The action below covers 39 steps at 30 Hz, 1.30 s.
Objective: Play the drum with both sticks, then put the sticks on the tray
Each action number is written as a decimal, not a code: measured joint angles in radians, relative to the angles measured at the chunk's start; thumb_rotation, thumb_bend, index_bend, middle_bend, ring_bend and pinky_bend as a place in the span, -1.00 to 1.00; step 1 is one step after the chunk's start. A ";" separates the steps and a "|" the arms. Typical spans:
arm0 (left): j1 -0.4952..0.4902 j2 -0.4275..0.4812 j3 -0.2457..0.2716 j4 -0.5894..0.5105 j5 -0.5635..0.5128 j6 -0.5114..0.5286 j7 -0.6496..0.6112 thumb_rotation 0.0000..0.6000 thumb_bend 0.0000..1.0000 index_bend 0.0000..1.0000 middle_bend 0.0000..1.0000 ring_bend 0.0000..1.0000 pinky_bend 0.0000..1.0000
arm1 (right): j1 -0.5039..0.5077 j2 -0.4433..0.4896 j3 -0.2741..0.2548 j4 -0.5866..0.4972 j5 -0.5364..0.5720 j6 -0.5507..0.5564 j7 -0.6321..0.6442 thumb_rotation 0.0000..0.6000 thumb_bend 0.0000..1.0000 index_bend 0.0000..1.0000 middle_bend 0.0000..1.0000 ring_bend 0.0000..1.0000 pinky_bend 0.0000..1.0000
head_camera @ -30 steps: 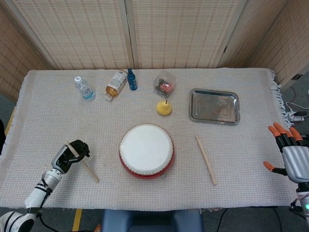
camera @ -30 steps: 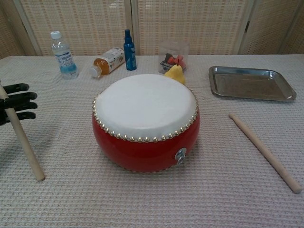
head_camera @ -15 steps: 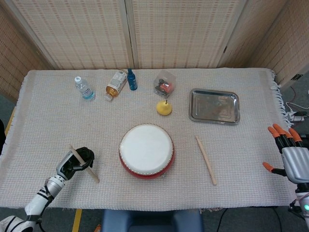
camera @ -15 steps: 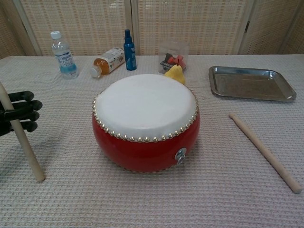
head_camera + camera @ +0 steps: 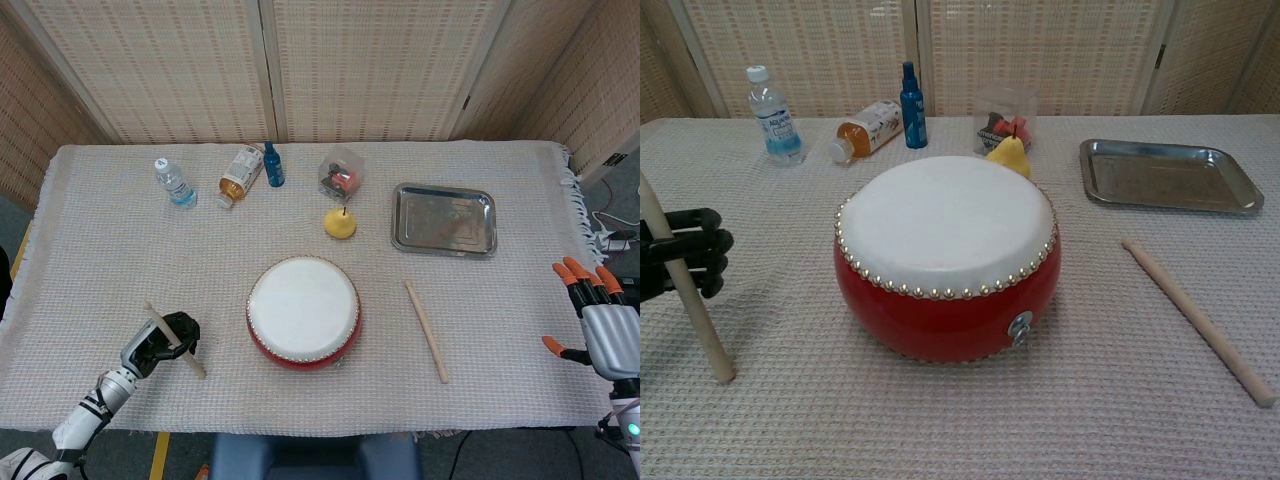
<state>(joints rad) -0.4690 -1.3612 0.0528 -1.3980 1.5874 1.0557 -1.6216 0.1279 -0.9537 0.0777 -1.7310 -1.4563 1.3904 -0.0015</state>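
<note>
A red drum (image 5: 303, 312) (image 5: 946, 252) with a white skin stands at the middle front of the table. My black left hand (image 5: 160, 340) (image 5: 685, 262), to the drum's left, grips one wooden stick (image 5: 176, 341) (image 5: 690, 300), whose lower tip rests on the cloth. The second stick (image 5: 427, 331) (image 5: 1195, 319) lies loose on the cloth right of the drum. The steel tray (image 5: 444, 219) (image 5: 1165, 175) sits empty at the back right. My right hand (image 5: 592, 320) hovers off the table's right edge, fingers apart, holding nothing.
Along the back stand a water bottle (image 5: 174, 183), a lying orange bottle (image 5: 239, 175), a blue bottle (image 5: 272, 165), a clear box (image 5: 341, 173) and a yellow pear (image 5: 340, 223). The woven cloth (image 5: 120, 260) covers the table.
My left hand has slid toward the front and slightly right with the stick in it. My right hand has barely moved.
</note>
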 measured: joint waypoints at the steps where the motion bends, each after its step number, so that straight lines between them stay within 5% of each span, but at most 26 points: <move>1: -0.001 0.001 0.002 0.000 0.002 0.000 0.005 0.36 -0.48 0.11 0.19 0.09 0.15 | 0.000 0.000 0.000 0.000 0.000 0.000 0.000 1.00 -0.72 -1.00 -1.00 -1.00 -1.00; 39: 0.031 -0.062 0.076 0.036 0.030 0.052 0.259 0.38 -0.48 0.46 0.53 0.39 0.27 | -0.010 -0.002 0.001 -0.018 -0.007 0.030 -0.024 1.00 -0.72 -1.00 -1.00 -1.00 -1.00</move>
<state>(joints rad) -0.4376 -1.4230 0.1290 -1.3620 1.6178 1.1074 -1.3625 0.1179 -0.9562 0.0789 -1.7490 -1.4633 1.4202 -0.0258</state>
